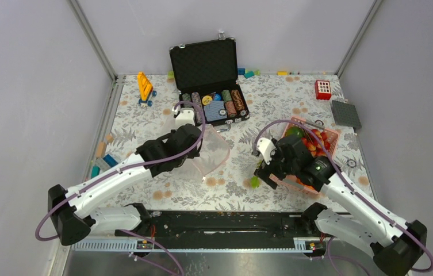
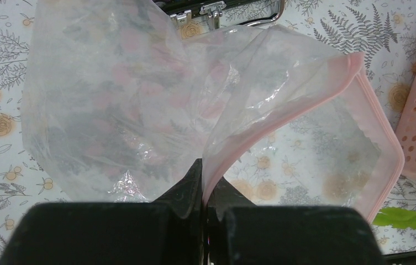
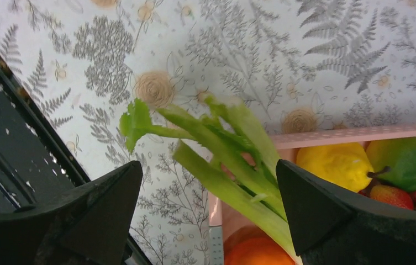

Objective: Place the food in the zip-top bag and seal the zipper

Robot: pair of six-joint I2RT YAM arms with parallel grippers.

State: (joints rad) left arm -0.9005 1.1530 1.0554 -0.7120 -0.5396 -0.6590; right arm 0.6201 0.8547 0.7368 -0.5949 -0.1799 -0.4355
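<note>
My table [image 1: 231, 185] wears a fern-and-rose cloth. An open black poker-chip case [image 1: 208, 80] stands at the back. Left of it is a yellow toy [image 1: 145, 87]. Right of it are a red block [image 1: 322, 89], a grey baseplate [image 1: 345, 114] and a pink slatted basket [image 1: 326, 130]. Just in front of it sags the zip-top bag [image 1: 214, 152].

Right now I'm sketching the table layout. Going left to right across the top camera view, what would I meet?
yellow toy vehicle → zip-top bag → celery stalk → pink basket
</note>
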